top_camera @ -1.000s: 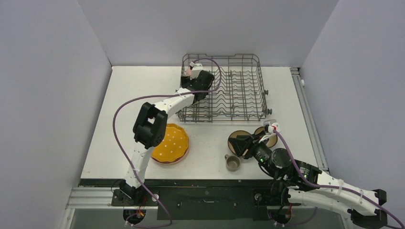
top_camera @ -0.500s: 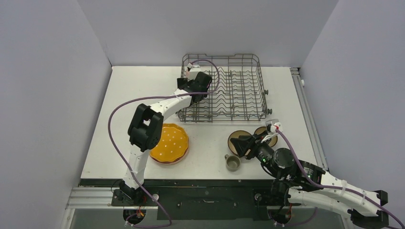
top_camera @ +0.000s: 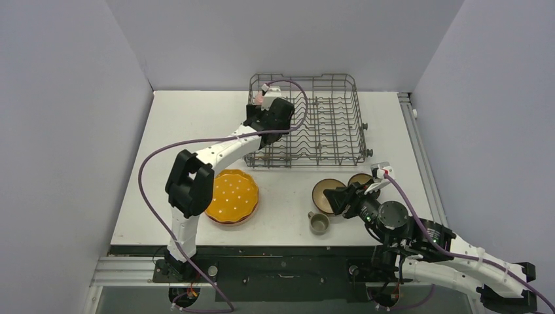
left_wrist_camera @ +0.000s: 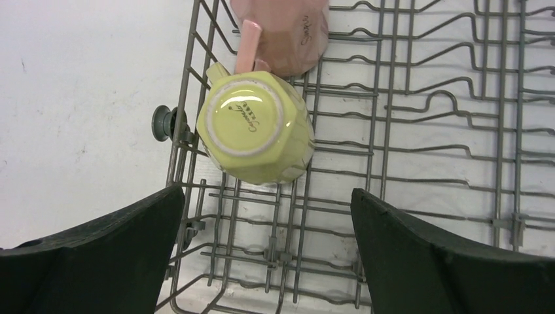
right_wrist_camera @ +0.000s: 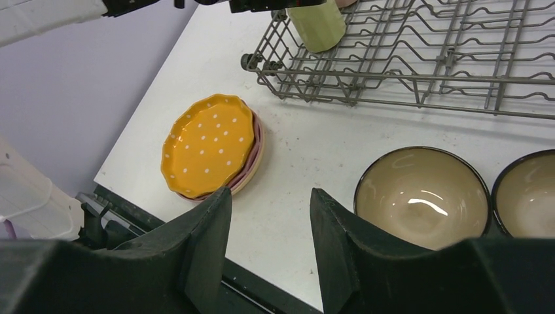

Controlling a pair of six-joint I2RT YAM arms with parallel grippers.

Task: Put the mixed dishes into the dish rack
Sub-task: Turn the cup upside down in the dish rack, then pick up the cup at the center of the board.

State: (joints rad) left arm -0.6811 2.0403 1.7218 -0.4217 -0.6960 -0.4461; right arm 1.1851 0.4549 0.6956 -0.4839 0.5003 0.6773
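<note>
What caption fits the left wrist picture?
Open left end effector over an upside-down yellow mug beside a pink mug in the dish rack.

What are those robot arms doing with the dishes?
They are loading dishes into the dish rack. The left gripper hovers with open jaws over the pale yellow mug, which sits upside down in the rack beside the pink mug. The right gripper, also open, is near the two brown bowls on the table. The orange dotted plate, the pink plate under it and the small grey cup are not yet loaded.
</note>
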